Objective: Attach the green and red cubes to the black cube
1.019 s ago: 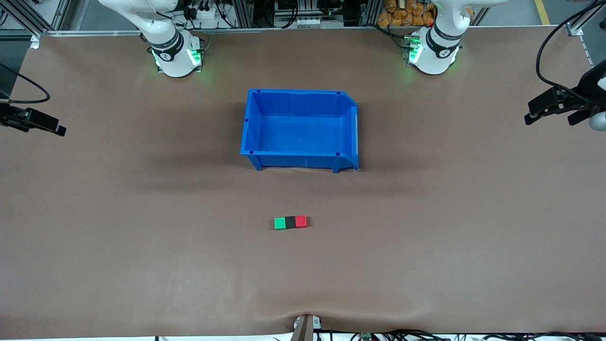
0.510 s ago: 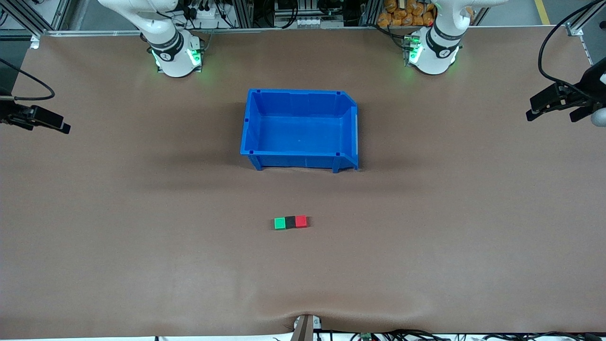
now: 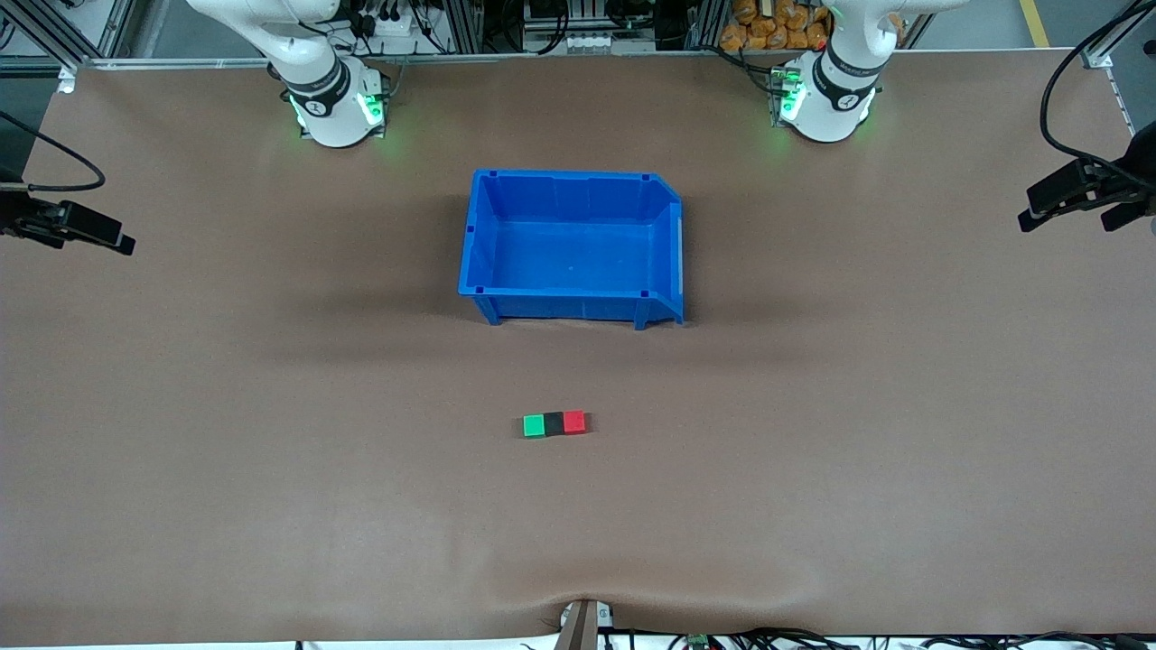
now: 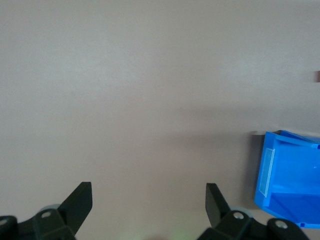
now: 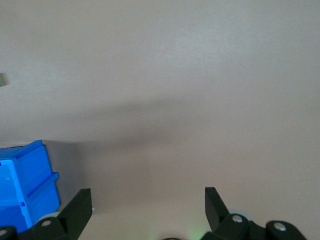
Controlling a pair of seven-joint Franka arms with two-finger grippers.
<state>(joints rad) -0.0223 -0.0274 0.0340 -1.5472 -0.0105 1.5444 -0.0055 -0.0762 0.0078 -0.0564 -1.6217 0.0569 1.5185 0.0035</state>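
Grippers both parked at the table's ends, jaws spread wide, nothing held. Left gripper (image 3: 1079, 200) hangs over bare mat at the left arm's end of the table; right gripper (image 3: 77, 230) hangs over bare mat at the right arm's end. Each wrist view shows its own two black fingers (image 4: 80, 200) (image 5: 214, 200) apart with only brown mat (image 3: 271, 451) between them.

Blue bin (image 3: 470, 262) sits mid-table between the two bases, open side up, inside bare. Nothing lies between either gripper and the bin.

Cubes in one tight row nearer the front camera than the bin: green cube (image 3: 534, 426) toward the right arm's end, black cube (image 3: 554, 423) in the middle, red cube (image 3: 574, 422) toward the left arm's end, all three touching.

Front view alone shows the full row. Left wrist view catches one end of the bin (image 4: 287, 175) and a dark red speck at its edge; right wrist view catches a bin corner (image 5: 25, 180)
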